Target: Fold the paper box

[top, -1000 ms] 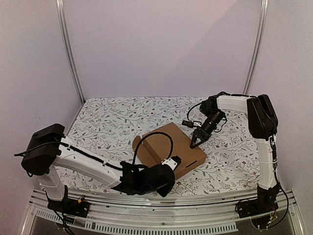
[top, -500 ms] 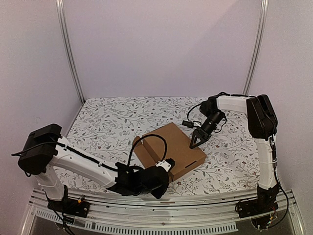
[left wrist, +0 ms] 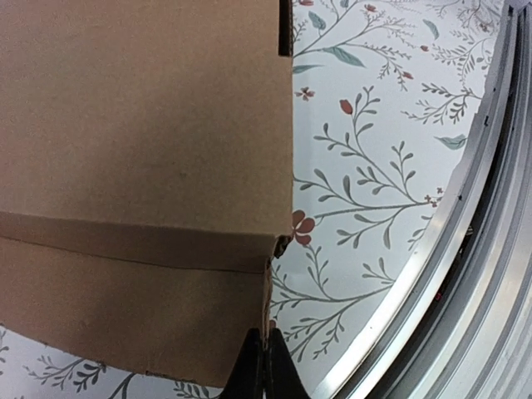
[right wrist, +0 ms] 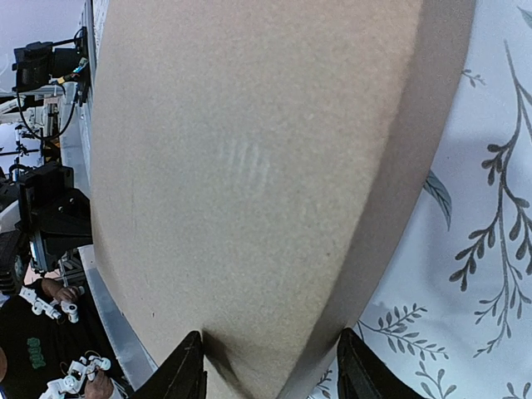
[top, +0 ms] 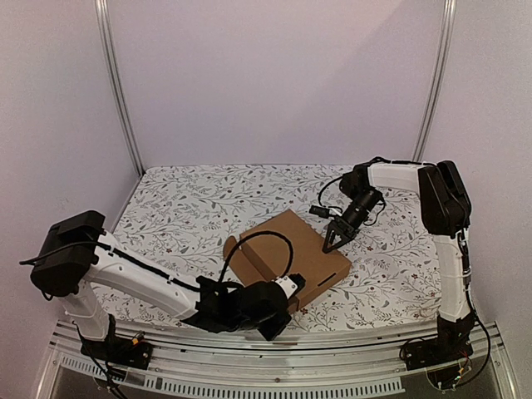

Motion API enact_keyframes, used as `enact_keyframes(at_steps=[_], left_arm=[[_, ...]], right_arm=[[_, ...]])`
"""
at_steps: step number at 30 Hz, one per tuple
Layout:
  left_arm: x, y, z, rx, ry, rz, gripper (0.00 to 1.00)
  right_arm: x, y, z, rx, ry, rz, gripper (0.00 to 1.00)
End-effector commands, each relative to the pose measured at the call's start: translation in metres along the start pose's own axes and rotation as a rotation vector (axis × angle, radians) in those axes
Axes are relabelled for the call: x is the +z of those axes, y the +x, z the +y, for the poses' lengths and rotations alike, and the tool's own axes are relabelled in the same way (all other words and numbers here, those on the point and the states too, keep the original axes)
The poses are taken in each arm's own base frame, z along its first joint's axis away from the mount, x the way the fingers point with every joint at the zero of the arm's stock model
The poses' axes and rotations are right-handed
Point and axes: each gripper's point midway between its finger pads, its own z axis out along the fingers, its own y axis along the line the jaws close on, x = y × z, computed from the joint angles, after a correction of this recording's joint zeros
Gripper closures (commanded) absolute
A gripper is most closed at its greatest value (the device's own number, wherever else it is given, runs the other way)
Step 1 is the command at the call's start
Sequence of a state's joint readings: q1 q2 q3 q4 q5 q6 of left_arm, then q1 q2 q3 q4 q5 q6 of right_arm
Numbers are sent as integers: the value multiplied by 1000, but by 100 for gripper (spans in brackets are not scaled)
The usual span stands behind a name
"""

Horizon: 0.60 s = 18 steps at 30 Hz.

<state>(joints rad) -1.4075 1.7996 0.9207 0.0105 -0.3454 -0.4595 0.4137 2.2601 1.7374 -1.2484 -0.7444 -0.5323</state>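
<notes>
- Overhead: the paper box (top: 314, 256) lies mid-table (top: 183, 199), with the left gripper (top: 291, 293) at its near edge and the right gripper (top: 330, 243) on its far-right top.
- Left wrist: the jaws are pressed together at a paper box (left wrist: 141, 125) corner.
- Right wrist: the fingers (right wrist: 189, 370) are parted, straddling a paper box (right wrist: 249, 166) edge.

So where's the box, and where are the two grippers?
box (top: 299, 237): top view, on its bare top panel.
left gripper (left wrist: 264, 371): left wrist view, between its shut fingertips.
right gripper (top: 329, 244): top view, between its fingertips.
</notes>
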Motion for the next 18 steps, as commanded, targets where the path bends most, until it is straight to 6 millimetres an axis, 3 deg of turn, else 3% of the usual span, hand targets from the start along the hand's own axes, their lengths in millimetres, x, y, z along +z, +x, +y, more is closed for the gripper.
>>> enact_keyframes(at_steps=[1, 18], left_arm=[[-2, -17, -11, 13, 29, -62, 99], [5, -20, -26, 111, 34, -53, 99]], right_arm=[[16, 11, -16, 23, 18, 52, 47], [18, 12, -17, 34, 13, 56, 47]])
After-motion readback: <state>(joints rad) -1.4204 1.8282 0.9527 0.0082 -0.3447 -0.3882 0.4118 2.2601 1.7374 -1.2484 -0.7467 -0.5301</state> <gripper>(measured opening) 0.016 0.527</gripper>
